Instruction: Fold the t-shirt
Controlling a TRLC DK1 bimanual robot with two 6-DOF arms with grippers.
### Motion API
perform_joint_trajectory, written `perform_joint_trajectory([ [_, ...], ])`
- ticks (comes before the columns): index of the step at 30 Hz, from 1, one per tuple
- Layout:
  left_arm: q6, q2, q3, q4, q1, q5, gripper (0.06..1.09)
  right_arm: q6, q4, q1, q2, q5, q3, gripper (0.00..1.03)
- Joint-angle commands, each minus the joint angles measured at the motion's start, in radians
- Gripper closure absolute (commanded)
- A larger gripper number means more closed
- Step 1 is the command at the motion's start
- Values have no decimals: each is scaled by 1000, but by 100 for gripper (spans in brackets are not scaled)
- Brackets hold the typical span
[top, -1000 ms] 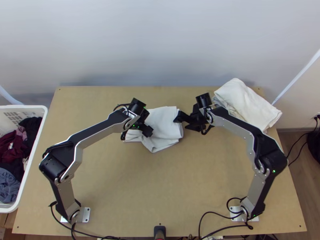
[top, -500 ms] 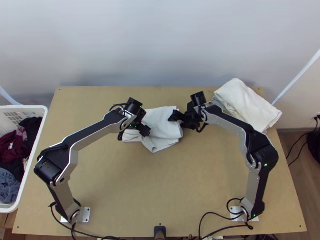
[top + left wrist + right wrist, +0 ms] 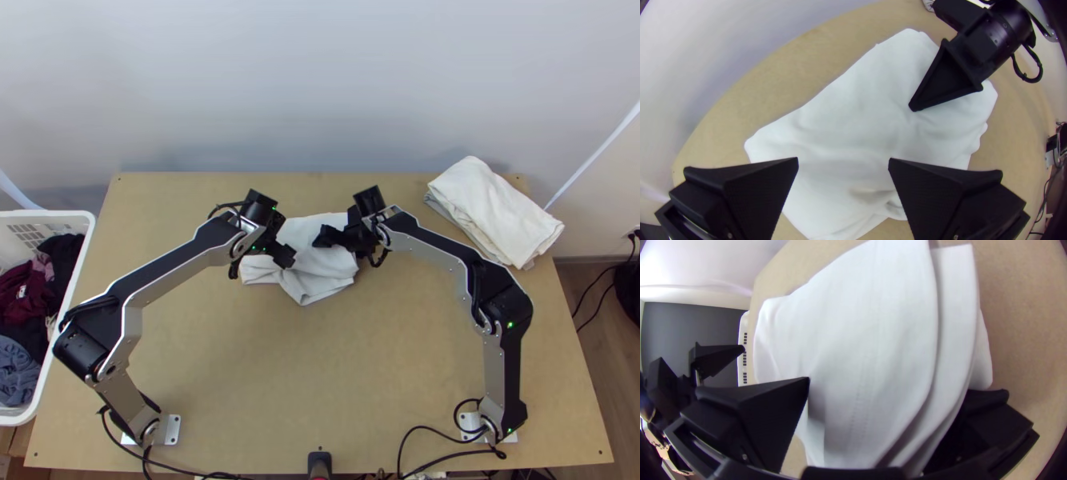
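The white t-shirt (image 3: 318, 278) is lying folded on the table's (image 3: 320, 368) far middle; the left gripper (image 3: 274, 253) is hanging over its left part, jaws standing wide apart, gripping nothing; the right gripper (image 3: 340, 242) is straddling its right edge, jaws gaping widely, unclamped.

The white shirt (image 3: 310, 283) lay on the desk (image 3: 320, 376), toward its far side, folded in layers into an uneven shape, lightly creased, one corner pointing nearward.
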Motion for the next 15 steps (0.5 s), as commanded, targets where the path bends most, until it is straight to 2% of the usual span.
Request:
perform_joint_trajectory([
  [1, -29, -54, -19, -12, 8, -8, 10, -6, -5, -3, 29, -23, -3, 56],
  [4, -38, -78, -13, -13, 23, -5, 10, -17, -5, -27, -14, -28, -17, 97],
  [5, -41, -87, -10, -19, 29, -5, 10, -17, -5, -36, -34, -28, -23, 100],
  [15, -58, -178, -16, -58, 126, 12, 10, -9, -5, -134, -290, -28, -88, 100],
])
